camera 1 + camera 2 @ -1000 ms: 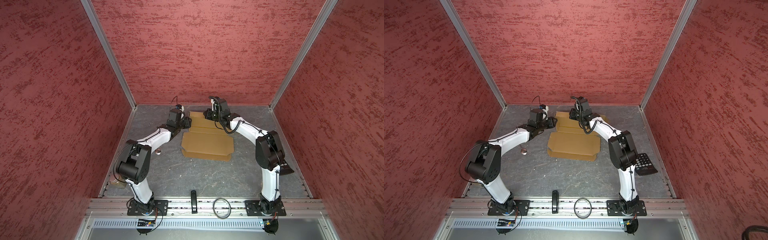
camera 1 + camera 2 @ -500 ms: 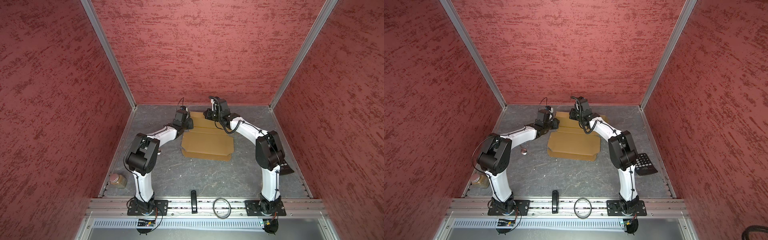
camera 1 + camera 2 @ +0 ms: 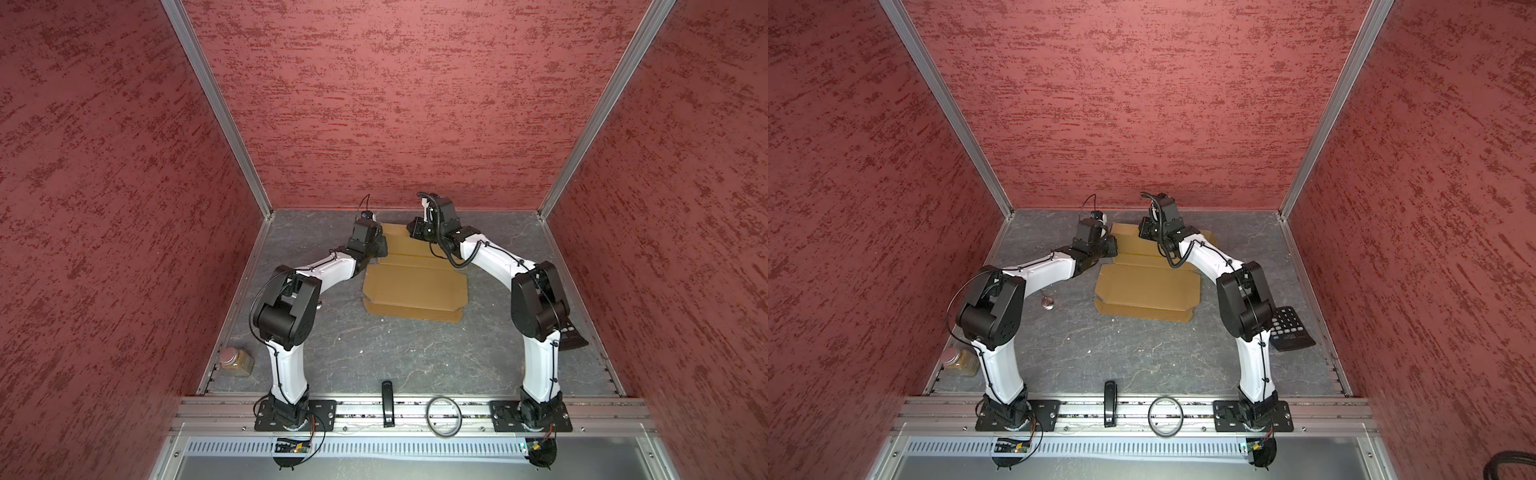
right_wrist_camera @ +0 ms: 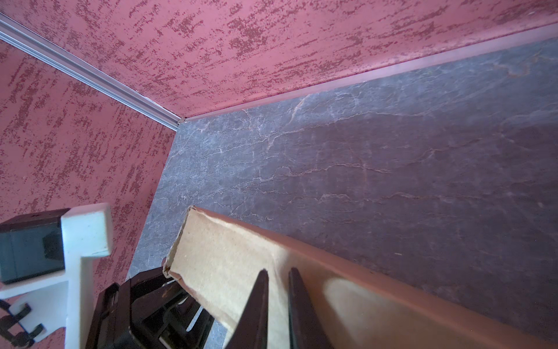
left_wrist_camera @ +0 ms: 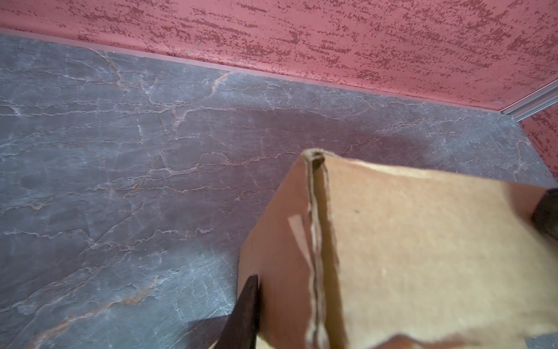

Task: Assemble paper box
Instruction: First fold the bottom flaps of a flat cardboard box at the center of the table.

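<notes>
**Position.** The box [image 3: 415,286] lies at the far middle of the bench [image 3: 395,353]. Its near panels are flat and its far wall is raised.

**Claws.** The right claw [image 4: 279,273] has its fingers pressed nearly together against the inner face of the far wall. Whether a ply is caught between them cannot be told. The left claw [image 3: 377,246] is at the far-left corner. One finger [image 5: 246,308] lies on the outer face of the side flap and its mate is not clearly seen, so I cannot tell whether it is spread or pinching.

**Step in hand (judgement).** Squaring the far-left corner. The right claw should keep the far wall upright while the left turns the side flap on its crease, not across the board. Light pressure is advised, as the corner seam already looks frayed.

**Markings.** There is no print on the box. The key legends on the calculator [image 3: 1289,328] are too small to read. The jar [image 3: 236,362] shows no legible label.
</notes>
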`<state>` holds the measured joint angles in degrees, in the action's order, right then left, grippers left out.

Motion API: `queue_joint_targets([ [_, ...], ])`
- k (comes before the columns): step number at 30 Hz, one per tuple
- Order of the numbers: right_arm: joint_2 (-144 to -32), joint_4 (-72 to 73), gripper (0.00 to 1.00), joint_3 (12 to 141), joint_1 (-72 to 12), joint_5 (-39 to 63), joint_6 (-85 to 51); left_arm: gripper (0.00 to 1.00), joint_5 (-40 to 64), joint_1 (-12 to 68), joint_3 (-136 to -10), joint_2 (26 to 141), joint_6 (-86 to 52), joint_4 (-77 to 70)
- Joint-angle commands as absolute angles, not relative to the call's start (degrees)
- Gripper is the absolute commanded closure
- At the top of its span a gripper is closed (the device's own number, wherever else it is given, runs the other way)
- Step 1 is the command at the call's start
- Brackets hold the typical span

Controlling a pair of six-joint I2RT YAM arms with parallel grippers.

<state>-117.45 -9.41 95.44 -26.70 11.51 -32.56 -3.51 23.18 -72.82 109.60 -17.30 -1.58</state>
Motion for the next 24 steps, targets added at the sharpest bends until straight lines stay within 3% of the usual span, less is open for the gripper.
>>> queue_joint_targets([
  [1, -118.76, -13.22, 0.84, 97.01, -27.25, 10.68, -32.34, 0.79, -5.00, 23.42, -73.61, 110.74, -16.96, -3.43],
  [24, -118.08, -14.22, 0.75, 98.35, -27.25, 10.11, -31.90, 0.87, -7.11, 23.83, -73.20, 111.28, -16.08, -3.21],
])
